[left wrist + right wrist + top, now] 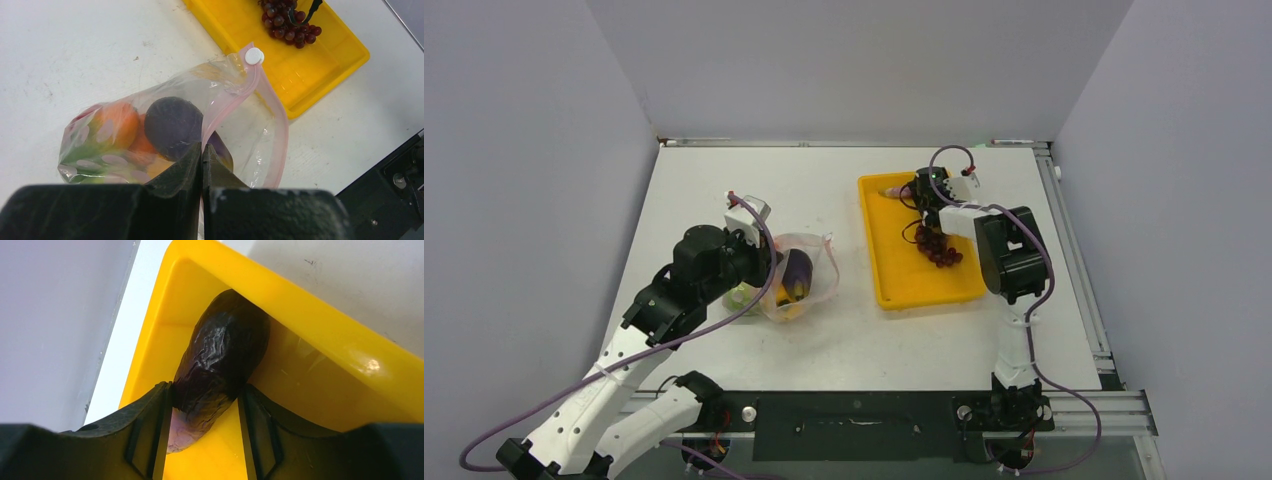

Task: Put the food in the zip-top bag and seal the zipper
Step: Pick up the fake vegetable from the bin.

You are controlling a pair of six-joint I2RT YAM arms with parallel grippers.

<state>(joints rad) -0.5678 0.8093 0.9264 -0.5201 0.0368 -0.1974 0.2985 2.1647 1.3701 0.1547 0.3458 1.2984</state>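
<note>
The clear dotted zip-top bag (240,130) lies on the table left of the yellow tray, its mouth gaping toward the tray. Inside it are a dark purple eggplant (172,125), an orange piece (117,125) and green bits. My left gripper (202,150) is shut on the bag's near mouth edge, where the pink zipper (272,110) with its white slider (254,55) runs. At the tray's far corner, my right gripper (205,405) has both fingers against a second dark eggplant (220,360). A bunch of purple-red grapes (939,247) lies mid-tray.
The yellow tray (924,297) stands right of centre, its far wall (320,335) close behind the gripped eggplant. Grey walls enclose the table on three sides. A metal rail (1064,230) runs along the right edge, and the black base bar (854,425) lies at the near edge.
</note>
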